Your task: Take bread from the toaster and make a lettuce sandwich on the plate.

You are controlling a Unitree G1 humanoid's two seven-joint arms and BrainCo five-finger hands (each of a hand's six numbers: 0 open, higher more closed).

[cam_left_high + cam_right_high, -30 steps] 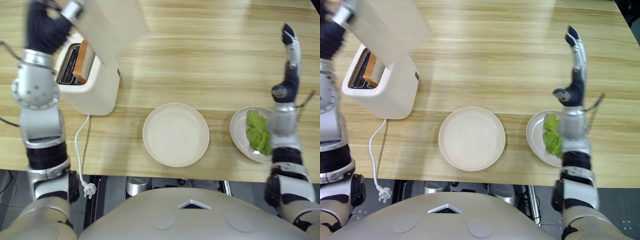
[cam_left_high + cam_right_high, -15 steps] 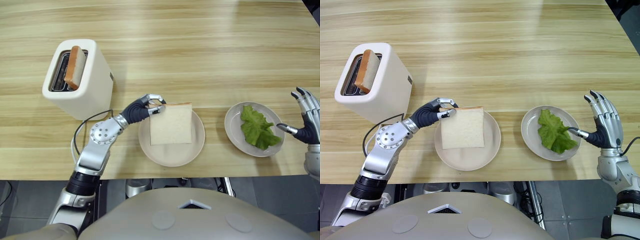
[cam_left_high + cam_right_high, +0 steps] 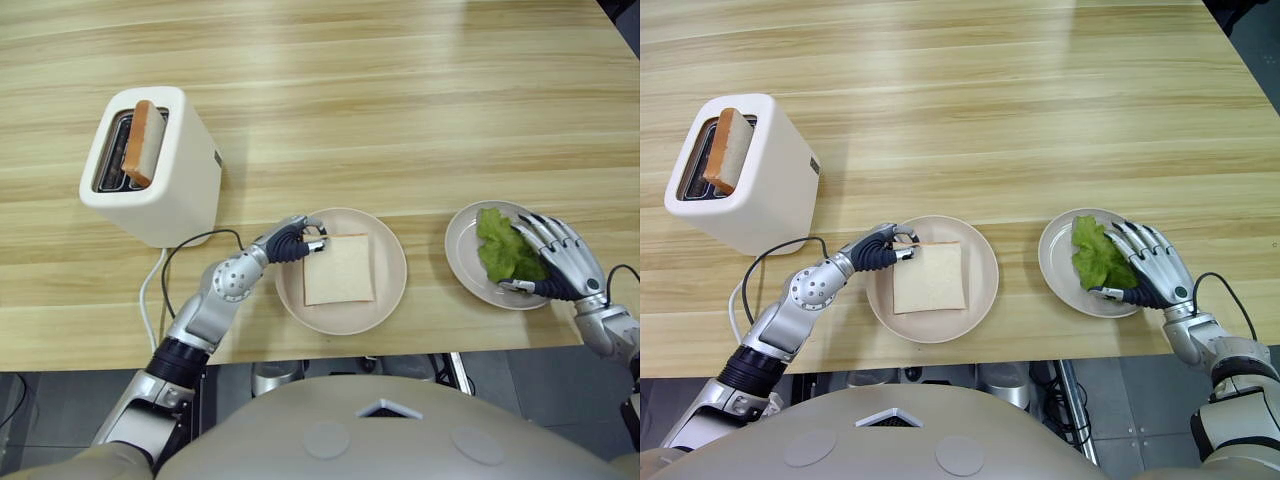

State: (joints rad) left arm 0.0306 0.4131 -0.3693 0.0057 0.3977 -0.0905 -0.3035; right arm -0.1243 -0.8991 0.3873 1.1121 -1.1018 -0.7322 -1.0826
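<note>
First slice (image 3: 340, 270) on plate (image 3: 392, 278), our left hand (image 3: 292, 242) curled, pinching its ten o'clock corner. Our right hand (image 3: 555, 268), fingers spread, over lettuce (image 3: 498, 250) at three o'clock, ungrasped. Second slice (image 3: 140, 142) in toaster (image 3: 175, 195).

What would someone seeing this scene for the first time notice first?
Probably the bread slice lying flat on the plate at the near edge of the table, with the left hand holding its corner. To the right, the right hand lies over the lettuce on a smaller plate, and a second slice stands in the toaster at far left.
</note>
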